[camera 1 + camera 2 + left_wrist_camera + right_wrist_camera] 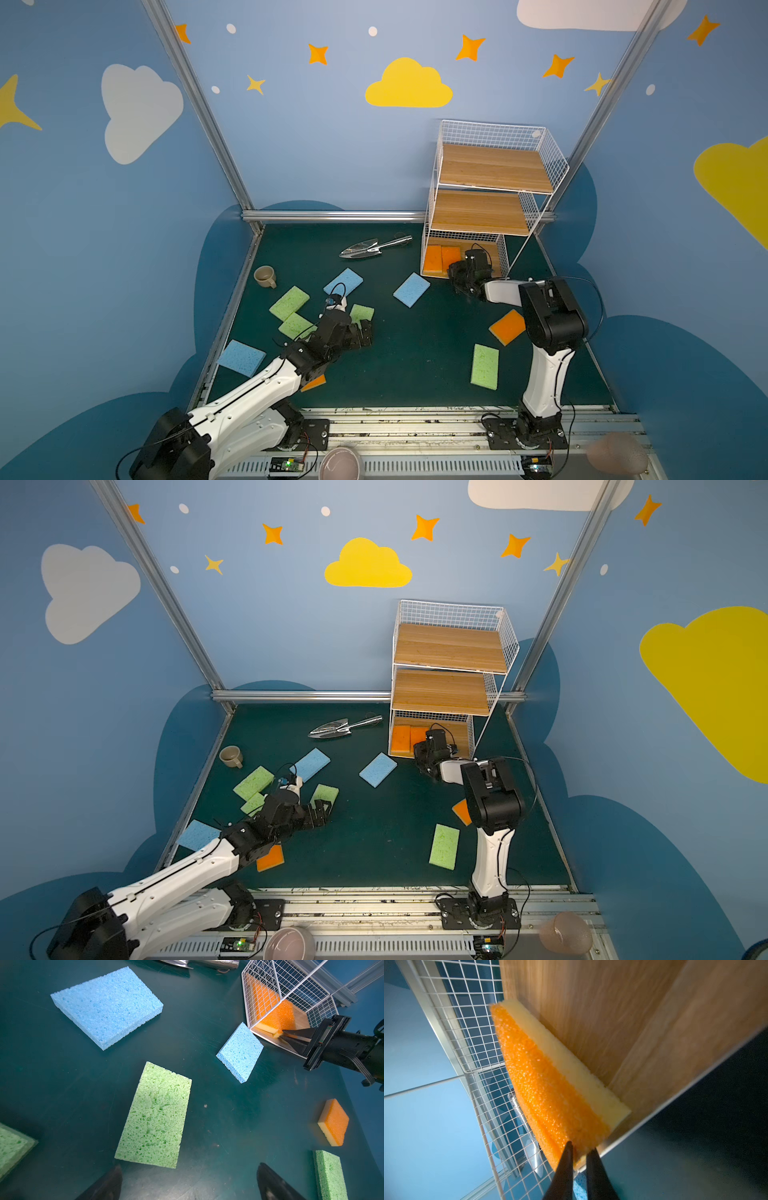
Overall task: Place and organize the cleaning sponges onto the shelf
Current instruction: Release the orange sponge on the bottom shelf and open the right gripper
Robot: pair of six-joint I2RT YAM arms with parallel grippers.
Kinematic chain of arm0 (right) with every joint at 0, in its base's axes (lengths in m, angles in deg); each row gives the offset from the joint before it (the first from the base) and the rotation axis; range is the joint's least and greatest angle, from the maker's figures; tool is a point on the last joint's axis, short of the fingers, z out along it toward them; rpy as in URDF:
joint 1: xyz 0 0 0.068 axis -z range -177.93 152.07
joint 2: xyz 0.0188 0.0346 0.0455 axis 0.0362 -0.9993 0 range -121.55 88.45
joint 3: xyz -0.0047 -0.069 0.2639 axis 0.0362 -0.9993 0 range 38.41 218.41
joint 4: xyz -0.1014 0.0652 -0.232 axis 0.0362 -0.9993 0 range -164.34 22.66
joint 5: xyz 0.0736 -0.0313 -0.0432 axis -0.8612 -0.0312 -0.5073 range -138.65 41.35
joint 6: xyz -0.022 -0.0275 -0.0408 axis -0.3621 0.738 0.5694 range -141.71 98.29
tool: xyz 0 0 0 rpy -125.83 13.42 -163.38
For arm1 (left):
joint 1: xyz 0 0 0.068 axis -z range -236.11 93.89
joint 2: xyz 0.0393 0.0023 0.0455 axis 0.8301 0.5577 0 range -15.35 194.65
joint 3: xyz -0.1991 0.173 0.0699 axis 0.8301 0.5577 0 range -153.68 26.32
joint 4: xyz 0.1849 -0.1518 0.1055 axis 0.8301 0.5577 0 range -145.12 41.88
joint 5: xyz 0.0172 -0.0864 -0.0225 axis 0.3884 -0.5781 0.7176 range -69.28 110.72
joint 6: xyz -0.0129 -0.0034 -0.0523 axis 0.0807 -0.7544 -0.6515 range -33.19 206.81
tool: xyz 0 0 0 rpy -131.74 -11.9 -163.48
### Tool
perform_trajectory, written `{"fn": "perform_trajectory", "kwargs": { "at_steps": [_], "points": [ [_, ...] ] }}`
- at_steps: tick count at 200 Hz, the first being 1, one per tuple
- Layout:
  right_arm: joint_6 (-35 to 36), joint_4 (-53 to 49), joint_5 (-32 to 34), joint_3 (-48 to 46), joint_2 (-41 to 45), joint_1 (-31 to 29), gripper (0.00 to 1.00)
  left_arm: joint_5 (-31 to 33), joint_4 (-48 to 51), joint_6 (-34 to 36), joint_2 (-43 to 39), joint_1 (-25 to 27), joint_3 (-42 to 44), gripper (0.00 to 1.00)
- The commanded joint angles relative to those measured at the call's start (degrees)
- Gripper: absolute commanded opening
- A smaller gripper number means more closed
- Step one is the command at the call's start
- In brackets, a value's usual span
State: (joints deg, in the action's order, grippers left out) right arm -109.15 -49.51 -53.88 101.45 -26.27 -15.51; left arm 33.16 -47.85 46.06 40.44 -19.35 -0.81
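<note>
Two orange sponges [432,257] on shelf [494,168] | right gripper [580,1148] pinching orange sponge [550,1095] corner; next: release, retreat | left gripper [189,1165] wide, empty

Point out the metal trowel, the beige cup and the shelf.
metal trowel [358,249]: a top view, on its blade.
beige cup [263,274]: a top view, in its mouth.
shelf [494,168]: a top view, on its top board.

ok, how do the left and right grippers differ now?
Left gripper is wide open and empty; right gripper pinches the corner of an orange sponge. Left gripper faces a green sponge on the mat; right gripper reaches into the shelf, bottom tier. Both have black fingers.
</note>
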Motion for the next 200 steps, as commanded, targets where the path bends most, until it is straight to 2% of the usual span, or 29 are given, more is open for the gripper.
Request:
{"fn": "perform_trajectory", "kwargs": {
  "at_steps": [1, 83, 149, 200],
  "points": [
    [1.0, 0.3, -2.7, -0.5, 1.3, -0.7, 0.21, -0.1, 0.6, -0.4, -1.1, -0.2, 1.0, 1.0],
    [5.2, -3.9, -1.5, -1.0, 5.3, -0.5, 0.43, -0.1, 1.1, -0.8, -2.7, -0.2, 1.8, 1.0],
    [9.7, -6.0, -3.8, -4.4, 10.2, 2.2, 0.46, -0.5, 0.3, -0.8, -2.2, -0.2, 1.9, 1.0],
    [22.7, -13.1, -9.6, -8.3, 19.0, 6.6, 0.45, -3.8, -0.7, 3.5, 2.2, -0.1, -1.2, 1.0]
  ]
}}
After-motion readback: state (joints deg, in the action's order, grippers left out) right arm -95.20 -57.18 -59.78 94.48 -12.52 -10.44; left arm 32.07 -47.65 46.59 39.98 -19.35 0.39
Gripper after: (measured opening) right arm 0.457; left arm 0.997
